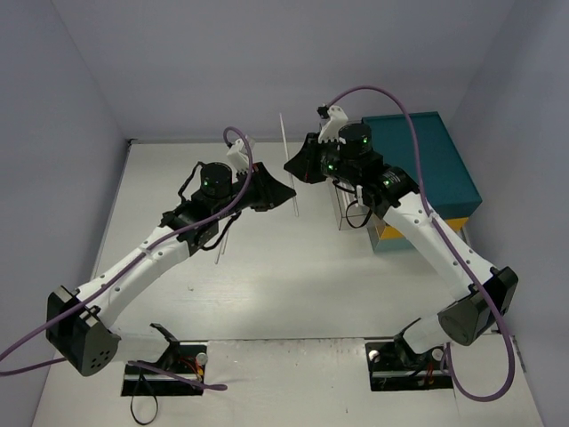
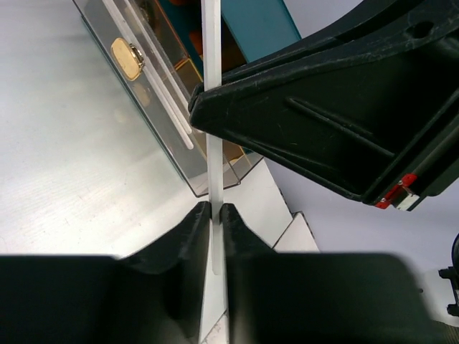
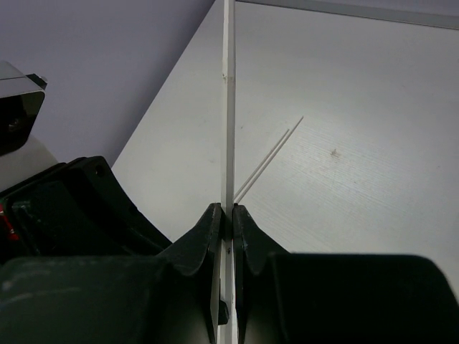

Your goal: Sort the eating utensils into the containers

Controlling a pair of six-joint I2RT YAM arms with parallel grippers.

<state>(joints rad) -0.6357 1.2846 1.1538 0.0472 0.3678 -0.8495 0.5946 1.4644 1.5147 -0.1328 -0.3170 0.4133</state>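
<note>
The thin white utensil (image 1: 284, 133) stands in the middle of the top view. Its upper end is cut off in both wrist views, so I cannot tell if it is a fork, spoon or knife. The left gripper (image 2: 215, 213) and the right gripper (image 3: 224, 218) both pinch it tight. In the left wrist view, the right gripper's black body fills the upper right and hides part of the teal chest (image 2: 258, 29). The clear container (image 2: 143, 100) sits at the upper left.

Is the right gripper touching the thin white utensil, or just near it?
Touching. The right wrist view shows the right gripper shut on the thin white utensil, fingertips pressing both sides, no gap.
</note>
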